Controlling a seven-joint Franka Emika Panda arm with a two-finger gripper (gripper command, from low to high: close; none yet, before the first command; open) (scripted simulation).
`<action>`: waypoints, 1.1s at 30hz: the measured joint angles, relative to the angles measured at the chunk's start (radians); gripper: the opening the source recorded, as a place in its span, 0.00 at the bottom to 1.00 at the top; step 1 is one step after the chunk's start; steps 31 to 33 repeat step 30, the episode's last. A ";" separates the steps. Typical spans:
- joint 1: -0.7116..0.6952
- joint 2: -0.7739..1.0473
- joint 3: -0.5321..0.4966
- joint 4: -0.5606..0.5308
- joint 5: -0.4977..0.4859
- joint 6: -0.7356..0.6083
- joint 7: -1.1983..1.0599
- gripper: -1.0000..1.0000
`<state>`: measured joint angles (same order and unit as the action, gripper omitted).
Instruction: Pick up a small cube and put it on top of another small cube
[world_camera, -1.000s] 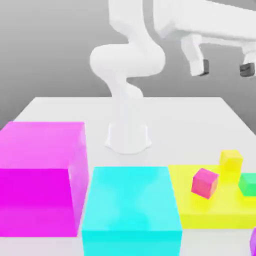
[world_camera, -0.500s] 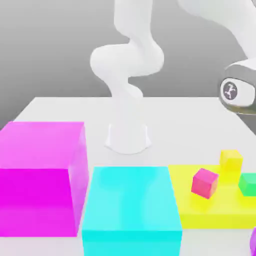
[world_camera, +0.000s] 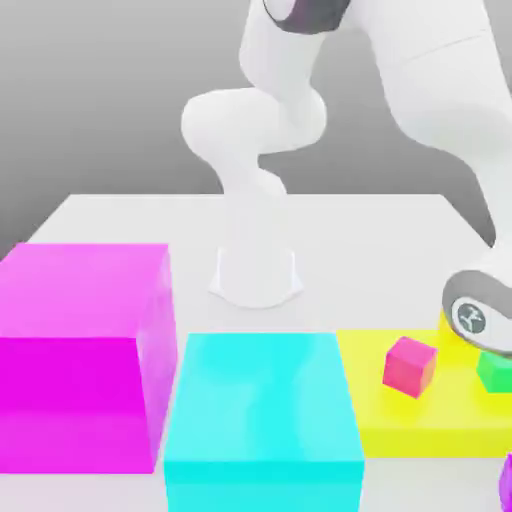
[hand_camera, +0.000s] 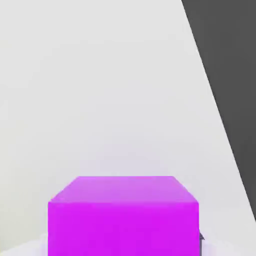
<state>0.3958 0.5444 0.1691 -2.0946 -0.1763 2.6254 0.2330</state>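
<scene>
Gripping purple cube (hand_camera: 123, 225); arm (world_camera: 445, 100) ptly. blocking yellow cube (world_camera: 445, 336).

"Where does the exterior view look from?"

"Across the pale surface (world_camera: 350, 250), facing the arm's base (world_camera: 256, 275) and tilted a little down. The big magenta block (world_camera: 70, 400) and cyan block (world_camera: 265, 400) sit nearest it, the base farther back."

"And the hand view?"

"It rides on the arm, close to a purple block (hand_camera: 123, 227), looking past it onto pale ground, with a slanting edge and dark grey area (hand_camera: 230, 75) beyond."

"Shared ground?"

"Perhaps the purple piece (world_camera: 507, 485) at the exterior view's right edge; I can't confirm it."
</scene>
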 joint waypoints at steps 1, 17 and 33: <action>-0.006 -0.033 0.008 -0.008 0.010 -0.026 -0.007 0.00; 0.119 -0.495 0.107 -0.381 0.156 -0.102 0.441 0.00; 0.125 -0.500 0.097 -0.386 0.152 -0.102 0.452 1.00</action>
